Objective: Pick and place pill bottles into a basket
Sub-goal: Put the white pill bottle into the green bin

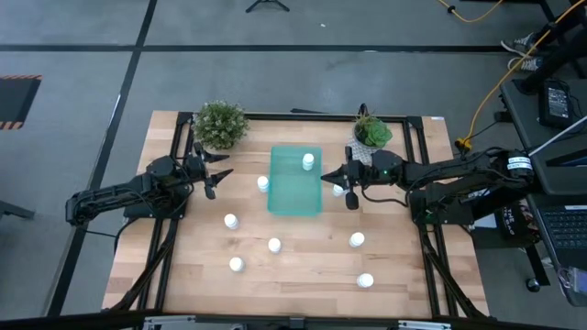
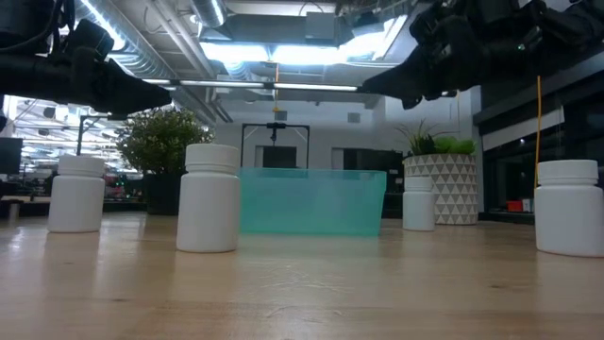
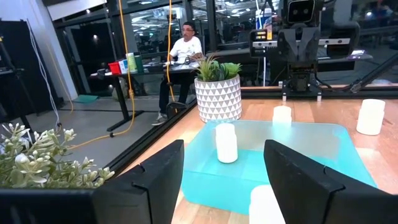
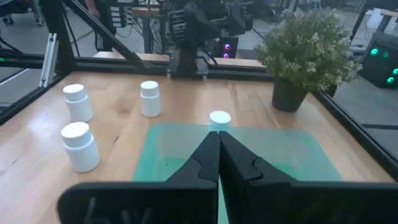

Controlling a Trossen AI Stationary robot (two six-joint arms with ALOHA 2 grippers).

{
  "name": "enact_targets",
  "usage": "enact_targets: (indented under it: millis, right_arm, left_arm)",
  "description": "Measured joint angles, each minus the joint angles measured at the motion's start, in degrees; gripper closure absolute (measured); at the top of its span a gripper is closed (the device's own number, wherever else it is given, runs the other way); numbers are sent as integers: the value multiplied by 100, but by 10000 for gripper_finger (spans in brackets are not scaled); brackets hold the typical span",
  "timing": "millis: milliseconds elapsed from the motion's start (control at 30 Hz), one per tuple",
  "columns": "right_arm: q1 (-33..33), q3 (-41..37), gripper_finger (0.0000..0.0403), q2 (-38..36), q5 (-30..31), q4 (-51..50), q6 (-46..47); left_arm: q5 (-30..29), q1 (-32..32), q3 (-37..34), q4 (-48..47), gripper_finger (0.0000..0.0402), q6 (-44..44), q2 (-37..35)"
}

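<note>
A shallow rectangular translucent teal-green plastic basket [image 1: 294, 192] sits in the middle of the light wooden slatted table [image 1: 293, 266], with one small white cylindrical pill bottle [image 1: 308, 162] standing upright inside it, near its far end. The other white pill bottles stand on the wood outside it: one [image 1: 263, 183] just beside the basket's left wall, one [image 1: 338, 190] just beside its right wall under the right arm, and five scattered across the near half of the table [image 1: 231, 221], [image 1: 274, 245], [image 1: 236, 265], [image 1: 357, 240], [image 1: 365, 280]. The left gripper [image 1: 216, 177] hangs above the table to the left of the basket, its two dark fingers [image 3: 152, 180] spread apart and holding nothing, pointed toward the basket. The right gripper [image 1: 337, 176] is raised at the basket's right edge, its fingers [image 4: 202, 162] pressed together with nothing between them. A bushy green plant in a dark pot [image 1: 220, 126] stands at the far left corner, and a spiky green plant in a white triangle-patterned pot [image 1: 371, 136] at the far right. Beyond the table, a person in a white shirt [image 3: 185, 46] sits at a desk.
</note>
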Motion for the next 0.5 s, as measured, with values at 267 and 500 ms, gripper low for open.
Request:
enact_targets:
  millis: [267, 500]
  right_arm:
    - [-2, -1, 397, 0, 1, -15, -139]
    - [-2, 0, 397, 0, 1, -15, -154]
  left_arm:
    - [2, 1, 0, 0, 185, 0, 0]
    - [2, 2, 0, 23, 185, -7, 1]
